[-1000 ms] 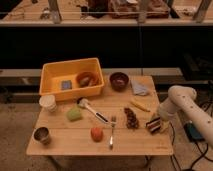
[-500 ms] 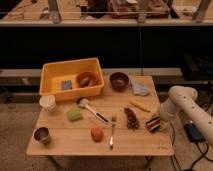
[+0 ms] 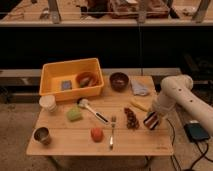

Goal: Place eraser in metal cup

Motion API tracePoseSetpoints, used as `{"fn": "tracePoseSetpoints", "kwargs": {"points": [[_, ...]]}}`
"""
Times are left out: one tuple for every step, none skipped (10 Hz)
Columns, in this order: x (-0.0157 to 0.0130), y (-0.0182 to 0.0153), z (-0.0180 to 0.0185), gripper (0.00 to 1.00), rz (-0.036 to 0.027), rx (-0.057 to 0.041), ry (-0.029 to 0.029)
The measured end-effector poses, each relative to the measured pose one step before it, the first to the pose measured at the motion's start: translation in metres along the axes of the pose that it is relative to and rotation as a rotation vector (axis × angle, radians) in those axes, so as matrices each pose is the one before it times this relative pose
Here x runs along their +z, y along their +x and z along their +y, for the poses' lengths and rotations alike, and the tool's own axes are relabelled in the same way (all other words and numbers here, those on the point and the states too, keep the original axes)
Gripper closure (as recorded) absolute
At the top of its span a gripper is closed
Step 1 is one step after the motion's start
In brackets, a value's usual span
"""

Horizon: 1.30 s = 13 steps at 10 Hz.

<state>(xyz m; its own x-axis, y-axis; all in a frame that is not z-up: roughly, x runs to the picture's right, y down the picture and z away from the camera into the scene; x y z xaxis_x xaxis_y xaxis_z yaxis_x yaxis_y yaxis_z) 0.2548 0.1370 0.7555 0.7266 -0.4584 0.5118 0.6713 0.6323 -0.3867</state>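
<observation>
Metal cup [image 3: 41,135] upright at front-left corner of table [image 3: 70,146], mouth up, looks empty. White cup [image 3: 48,103] just behind it at left edge, easy to mistake for the target. Yellow bin [image 3: 71,79] at back-left holds a blue block and a brown bowl-like item. Mid-table, left to right: green sponge [image 3: 75,115], brush [image 3: 93,110], red fruit [image 3: 97,134], fork [image 3: 112,133], maroon bowl [image 3: 119,80] at back, brown cluster [image 3: 131,118]. Eraser [image 3: 150,123] near front-right corner, tilted on end, just right of the cluster. Gripper [image 3: 152,119] is on it, jaws clenched on the eraser's top as far as I can tell; can't tell if it's lifted off the table or touching. Cloth [image 3: 140,89] and a yellow piece [image 3: 140,105] lie behind it. Risks: the grip looks to be on one end only, so the eraser could pivot or slip out on the carry. The cup is well apart, across the whole table, so the carry passes over cluster, fork, fruit and sponge; too low and the hanging eraser clips them. The eraser looks about as long as the cup is tall and the mouth is small, so a tilted drop could catch the rim, bounce out or tip the cup off the near corner.
</observation>
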Motion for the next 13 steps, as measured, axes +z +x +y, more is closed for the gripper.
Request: {"fn": "tracePoseSetpoints", "kwargs": {"points": [[-0.02295, -0.01599, -0.0102, 1.0, 0.01044, -0.08172, 0.015], [-0.01848, -0.01722, -0.01125, 1.0, 0.00086, -0.10681, 0.02444], [-0.01184, -0.01176, -0.00984, 1.0, 0.00128, -0.08138, 0.01955], [-0.01322, -0.01251, -0.013, 1.0, 0.0043, -0.09195, 0.02079], [-0.00609, -0.00619, -0.00845, 1.0, 0.00179, -0.04928, 0.00931], [-0.00203, -0.00175, -0.00272, 1.0, 0.00094, -0.01504, 0.00349], [0.00004, -0.00005, 0.00087, 1.0, -0.0001, 0.00111, 0.00009], [-0.00024, -0.00004, 0.00031, 1.0, 0.00027, 0.00072, 0.00029], [0.00007, 0.00001, -0.00011, 1.0, -0.00009, -0.00024, -0.00002], [0.00031, -0.00038, -0.00115, 1.0, -0.00064, -0.00246, 0.00017], [-0.00032, -0.00202, -0.00284, 1.0, 0.00291, -0.01227, 0.00301], [-0.00354, -0.00564, -0.00618, 1.0, 0.00839, -0.03789, 0.00441], [-0.00598, -0.00968, -0.00986, 1.0, 0.00931, -0.04892, 0.00424]]}}
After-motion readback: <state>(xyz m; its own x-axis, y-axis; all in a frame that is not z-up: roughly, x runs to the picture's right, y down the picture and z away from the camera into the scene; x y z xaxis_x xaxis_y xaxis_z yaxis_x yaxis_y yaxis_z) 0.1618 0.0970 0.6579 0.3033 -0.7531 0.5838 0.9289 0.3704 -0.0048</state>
